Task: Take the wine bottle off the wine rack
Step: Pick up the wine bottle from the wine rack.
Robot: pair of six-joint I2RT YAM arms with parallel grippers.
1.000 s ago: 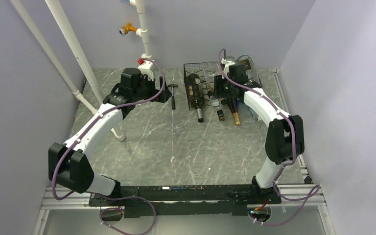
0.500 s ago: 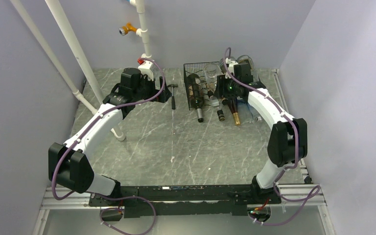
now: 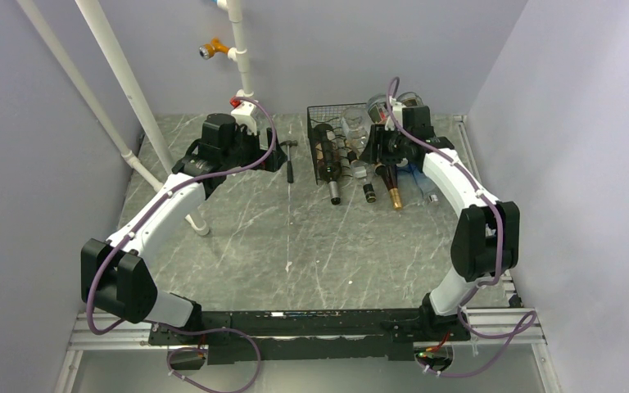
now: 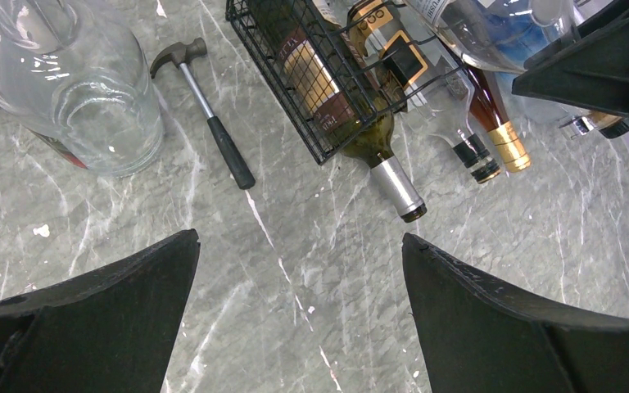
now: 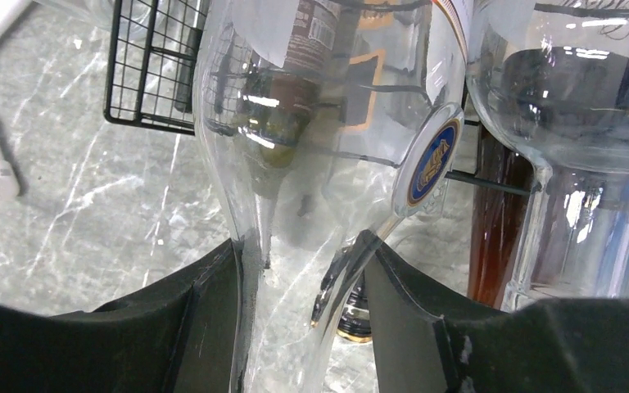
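The black wire wine rack (image 3: 325, 139) stands at the back middle of the table, also in the left wrist view (image 4: 299, 106), with several bottles lying in it. My right gripper (image 5: 299, 278) is shut on the neck of a clear glass bottle (image 5: 328, 123) with a round blue and gold label, at the rack's right part. In the top view the right gripper (image 3: 386, 151) sits over the rack. My left gripper (image 4: 299, 270) (image 3: 269, 157) is open and empty above bare table, left of the rack.
A dark green bottle with a silver cap (image 4: 377, 151) and a gold-capped one (image 4: 504, 143) stick out of the rack's front. A hammer (image 4: 213, 135) and a clear glass jar (image 4: 82, 90) lie left of the rack. White pipes (image 3: 127, 90) stand at the back left.
My right wrist has shifted to the right and a little toward the back wall, still closed on the clear bottle. The left arm has not moved.
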